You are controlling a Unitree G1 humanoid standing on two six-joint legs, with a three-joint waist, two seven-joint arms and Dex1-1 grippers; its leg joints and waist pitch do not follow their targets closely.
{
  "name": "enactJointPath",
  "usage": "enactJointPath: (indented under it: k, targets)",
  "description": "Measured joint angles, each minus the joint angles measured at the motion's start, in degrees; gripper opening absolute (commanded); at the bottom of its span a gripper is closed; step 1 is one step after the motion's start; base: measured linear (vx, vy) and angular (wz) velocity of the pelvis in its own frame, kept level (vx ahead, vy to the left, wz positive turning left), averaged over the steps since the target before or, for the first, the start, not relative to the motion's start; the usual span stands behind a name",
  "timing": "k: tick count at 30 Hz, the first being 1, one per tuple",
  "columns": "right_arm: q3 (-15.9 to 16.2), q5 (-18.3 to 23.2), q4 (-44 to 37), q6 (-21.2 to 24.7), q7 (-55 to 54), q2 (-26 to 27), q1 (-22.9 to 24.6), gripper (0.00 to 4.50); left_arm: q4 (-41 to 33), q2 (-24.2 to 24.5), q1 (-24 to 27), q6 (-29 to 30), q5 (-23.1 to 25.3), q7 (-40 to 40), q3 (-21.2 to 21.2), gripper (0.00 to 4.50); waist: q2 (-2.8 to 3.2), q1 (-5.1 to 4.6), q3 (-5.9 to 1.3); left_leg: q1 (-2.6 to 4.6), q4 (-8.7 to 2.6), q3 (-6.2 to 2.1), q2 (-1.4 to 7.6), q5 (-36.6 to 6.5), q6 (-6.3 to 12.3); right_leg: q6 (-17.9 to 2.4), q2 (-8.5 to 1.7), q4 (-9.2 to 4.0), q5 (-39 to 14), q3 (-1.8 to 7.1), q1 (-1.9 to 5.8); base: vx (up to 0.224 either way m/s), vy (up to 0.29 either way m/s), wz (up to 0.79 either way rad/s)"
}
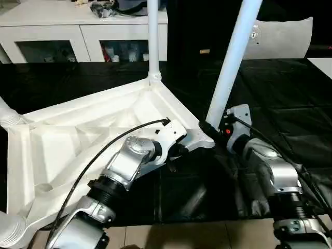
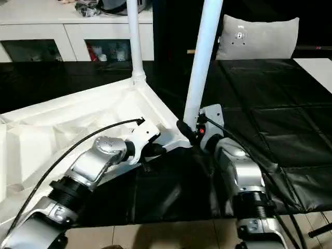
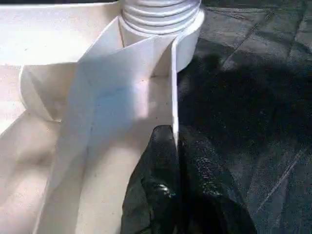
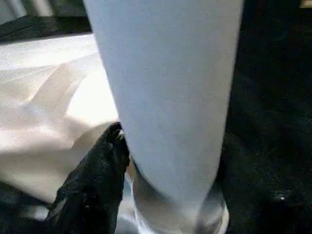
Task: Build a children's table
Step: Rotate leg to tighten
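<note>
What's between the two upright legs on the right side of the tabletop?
Between the far leg and the near leg runs only the tabletop's raised side rim, with bare black table cover beside it, as the left eye view shows.

The upturned table top [image 1: 78, 140] is plain white with ribs, and its legs [image 1: 234, 57] are white too. It lies on a glossy black worktop [image 1: 290, 98]. Silver forearms end in black-fingered tools: left tool [image 3: 173, 195], right tool [image 1: 210, 127].
</note>
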Motion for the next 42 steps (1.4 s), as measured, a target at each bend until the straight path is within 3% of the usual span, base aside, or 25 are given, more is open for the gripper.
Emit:
enactJointPath:
  k: [8, 16, 19, 23, 33, 42]
  targets:
    - [3.18, 2.05, -1.60, -0.30, 16.90, -8.13, 2.60, 3.84, -0.44, 7.25, 0.46, -6.48, -0.45, -8.56, -0.85, 0.00, 0.02, 0.57, 0.03, -0.55, -0.04, -0.02, 0.10, 0.01, 0.00, -0.06, 0.04, 0.06, 0.04, -0.11, -0.46, 0.000, 0.000, 0.00]
    - [8.36, 2.48, -4.27, -0.41, 31.26, -14.85, 3.51, 4.06, -3.42, 14.99, 2.33, -13.66, -2.61, -21.66, -3.26, 0.00, 0.00, 2.76, 0.03, -0.93, 0.10, 0.00, 0.12, 0.08, 0.21, -0.09, 0.04, 0.25, 0.04, -0.09, -0.92, 0.000, 0.000, 0.00]
    - [9.68, 2.71, -4.42, -1.18, 34.92, -15.39, 3.51, 3.69, -4.11, 16.71, 2.49, -15.73, -2.97, -26.18, -4.76, 0.00, 0.00, 4.08, 0.03, -0.92, 0.22, 0.01, 0.12, 0.00, 0.05, -0.09, 0.00, 0.34, 0.03, -0.09, -0.89, 0.000, 0.000, 0.00]
    - [10.82, 4.36, -5.55, -0.88, 38.18, -15.41, 3.61, 3.45, -4.92, 17.73, 2.64, -17.14, -3.23, -29.33, -6.18, 0.00, -0.01, 4.90, 0.04, -0.86, 0.36, 0.04, 0.12, 0.00, 0.04, -0.10, -0.01, 0.43, 0.04, 0.00, -0.82, 0.000, 0.000, 0.00]
    - [11.02, 6.28, -6.46, 0.96, 41.58, -15.44, 3.60, 2.56, -5.45, 18.87, 2.60, -17.72, -3.30, -31.88, -6.88, 0.00, -0.03, 5.08, 0.04, -0.75, 0.38, 0.04, 0.12, 0.02, 0.00, 0.04, -0.02, 0.85, -0.09, 0.03, -0.84, 0.000, 0.000, 0.00]
    - [11.20, 6.22, -7.89, 0.78, 42.15, -16.18, 3.64, 2.24, -5.44, 18.91, 2.53, -17.95, -3.33, -32.36, -6.89, 0.00, -0.07, 5.10, 0.01, -0.72, 0.43, 0.04, 0.12, 0.02, 0.00, 0.04, -0.03, 0.86, -0.09, 0.04, -0.80, 0.000, 0.000, 0.00]
